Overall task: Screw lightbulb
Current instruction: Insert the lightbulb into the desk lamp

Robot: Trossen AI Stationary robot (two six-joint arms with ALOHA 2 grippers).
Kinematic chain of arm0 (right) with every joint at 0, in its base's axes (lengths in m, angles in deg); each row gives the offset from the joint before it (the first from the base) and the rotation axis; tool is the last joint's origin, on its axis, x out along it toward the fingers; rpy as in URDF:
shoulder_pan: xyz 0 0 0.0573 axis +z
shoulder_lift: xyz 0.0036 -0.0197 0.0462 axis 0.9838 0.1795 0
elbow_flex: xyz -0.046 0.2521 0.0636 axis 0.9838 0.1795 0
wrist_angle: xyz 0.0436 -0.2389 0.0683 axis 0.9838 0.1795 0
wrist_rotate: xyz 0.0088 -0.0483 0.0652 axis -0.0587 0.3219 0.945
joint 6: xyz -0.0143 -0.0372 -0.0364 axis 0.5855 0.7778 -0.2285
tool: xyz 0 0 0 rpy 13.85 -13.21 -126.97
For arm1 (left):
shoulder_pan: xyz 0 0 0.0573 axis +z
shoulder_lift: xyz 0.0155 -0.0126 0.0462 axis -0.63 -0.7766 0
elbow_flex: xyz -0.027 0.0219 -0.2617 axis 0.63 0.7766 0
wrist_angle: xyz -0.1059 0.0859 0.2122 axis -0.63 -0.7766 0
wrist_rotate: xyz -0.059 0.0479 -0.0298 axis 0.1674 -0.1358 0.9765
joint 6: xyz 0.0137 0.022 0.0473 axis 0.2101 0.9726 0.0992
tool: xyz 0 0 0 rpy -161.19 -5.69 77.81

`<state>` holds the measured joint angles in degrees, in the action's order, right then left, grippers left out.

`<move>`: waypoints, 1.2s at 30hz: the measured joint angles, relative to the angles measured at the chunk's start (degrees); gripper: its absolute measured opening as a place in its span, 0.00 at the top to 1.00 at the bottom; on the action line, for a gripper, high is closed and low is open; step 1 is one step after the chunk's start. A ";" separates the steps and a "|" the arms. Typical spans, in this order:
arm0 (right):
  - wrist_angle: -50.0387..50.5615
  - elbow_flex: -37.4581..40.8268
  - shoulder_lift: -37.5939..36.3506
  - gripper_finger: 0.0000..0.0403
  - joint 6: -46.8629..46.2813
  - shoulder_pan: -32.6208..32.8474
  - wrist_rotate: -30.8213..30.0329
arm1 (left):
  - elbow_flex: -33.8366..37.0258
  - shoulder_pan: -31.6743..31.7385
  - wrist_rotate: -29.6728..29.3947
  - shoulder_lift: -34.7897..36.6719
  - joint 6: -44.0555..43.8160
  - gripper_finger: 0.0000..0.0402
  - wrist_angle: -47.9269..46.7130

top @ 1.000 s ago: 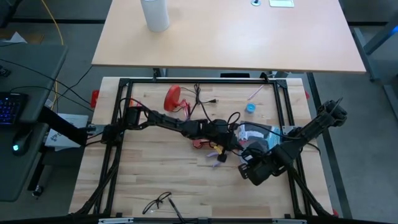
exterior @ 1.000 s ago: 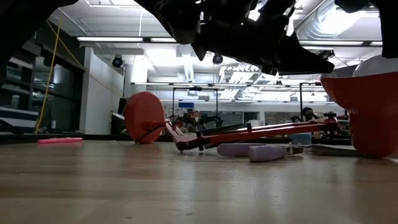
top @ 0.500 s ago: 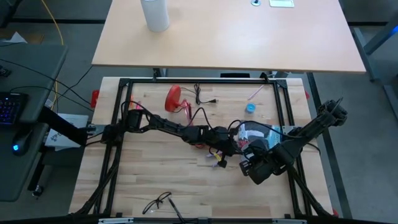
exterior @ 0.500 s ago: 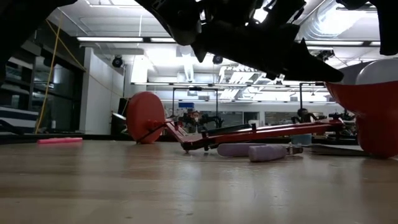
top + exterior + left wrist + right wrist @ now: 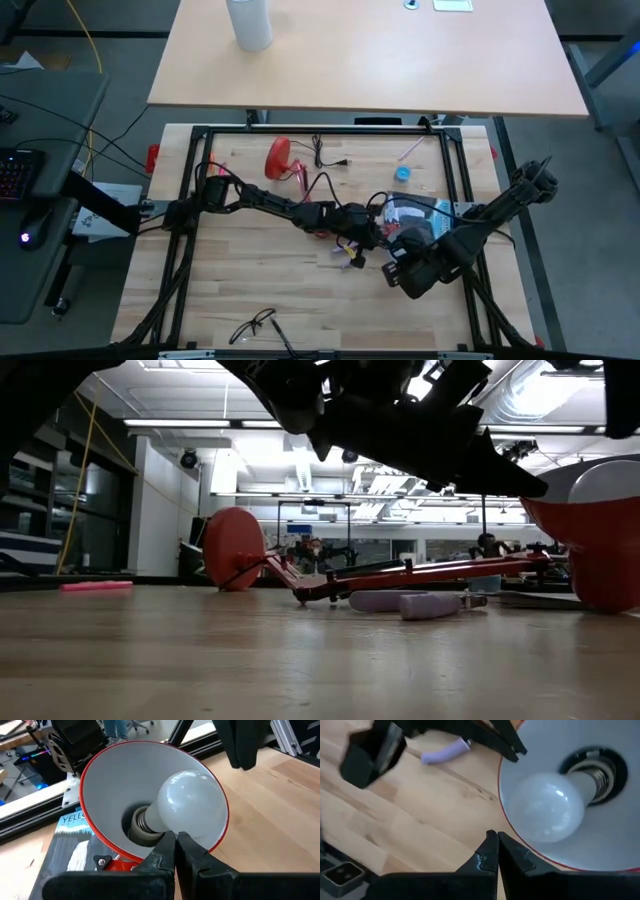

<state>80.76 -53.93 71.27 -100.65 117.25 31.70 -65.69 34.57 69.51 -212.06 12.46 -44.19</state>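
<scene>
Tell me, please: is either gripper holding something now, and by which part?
Nothing is held. The left gripper and the right gripper are both shut and empty, beside the lightbulb, which sits in the lamp shade.

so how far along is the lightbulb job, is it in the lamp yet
Done: the lightbulb sits base-first in the socket inside the red lamp shade; some thread shows, so it may not be fully tight. In hand: nothing. The left gripper and the right gripper are both shut and empty, just short of the shade's rim. Left: possibly a final tightening, then pulling both arms away.
</scene>
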 joint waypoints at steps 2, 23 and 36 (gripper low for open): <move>-0.01 -0.01 -0.98 1.00 0.13 0.03 -1.60 | 0.12 0.34 -0.14 1.30 0.00 1.00 -2.37; 19.76 -8.57 -4.65 1.00 -11.66 5.59 -8.24 | 2.02 10.72 14.36 3.99 -11.44 1.00 -19.86; 19.67 -8.57 -4.63 1.00 -14.95 6.33 -8.34 | 1.92 5.63 -5.07 2.29 -6.30 1.00 -17.91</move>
<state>100.43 -62.50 66.64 -115.60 123.58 23.36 -63.77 40.19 64.44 -209.77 6.16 -62.10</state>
